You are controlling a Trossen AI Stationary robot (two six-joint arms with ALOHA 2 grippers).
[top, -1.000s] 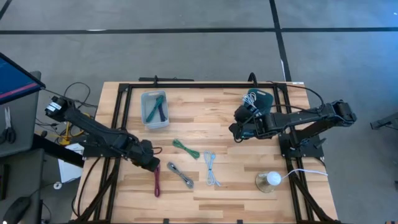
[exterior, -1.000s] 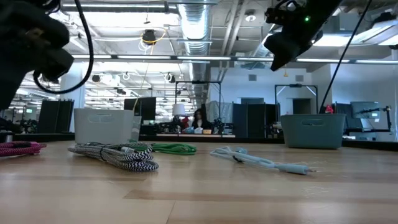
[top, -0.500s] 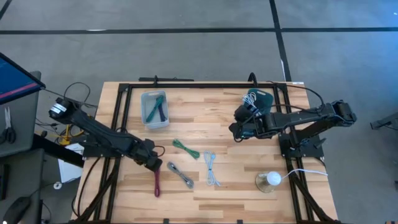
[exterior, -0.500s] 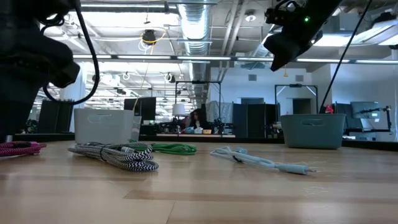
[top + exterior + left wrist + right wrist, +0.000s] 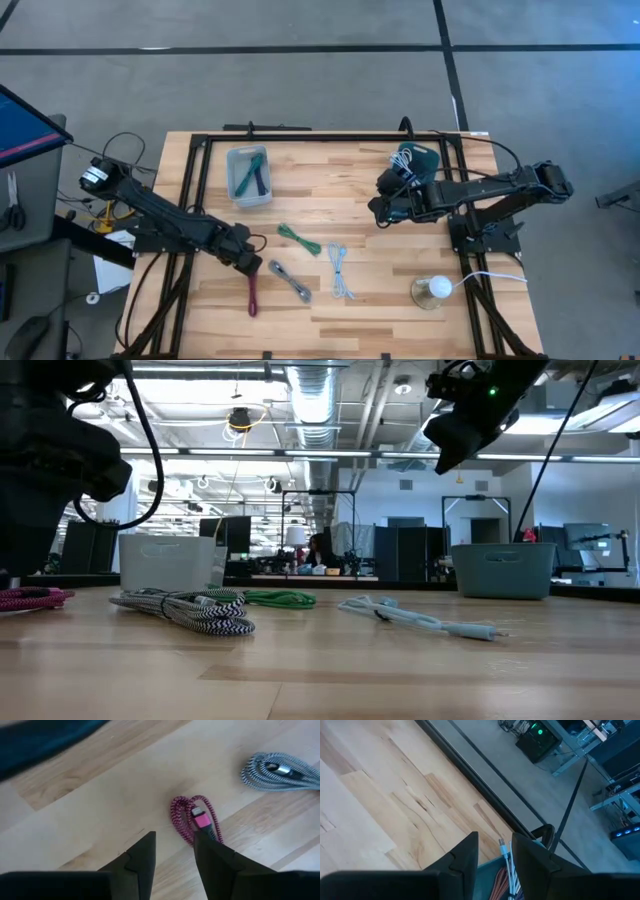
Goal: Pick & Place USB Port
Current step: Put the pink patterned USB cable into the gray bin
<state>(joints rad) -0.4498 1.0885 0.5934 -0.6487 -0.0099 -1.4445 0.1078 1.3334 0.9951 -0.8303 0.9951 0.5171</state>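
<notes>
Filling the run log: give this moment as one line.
left gripper: open above pink cable | right gripper: open, raised beside teal bin

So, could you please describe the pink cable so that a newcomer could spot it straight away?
Start at the wooden table, on the left arm's side. Just past the left pincer lies the pink braided cable, coiled into a narrow bundle. Its neighbours are black-and-white, green and pale blue; only this one is pink.

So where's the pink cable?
In the high view, the pink cable lies on the table's left side, beside the striped cable, just below the left gripper.
</notes>
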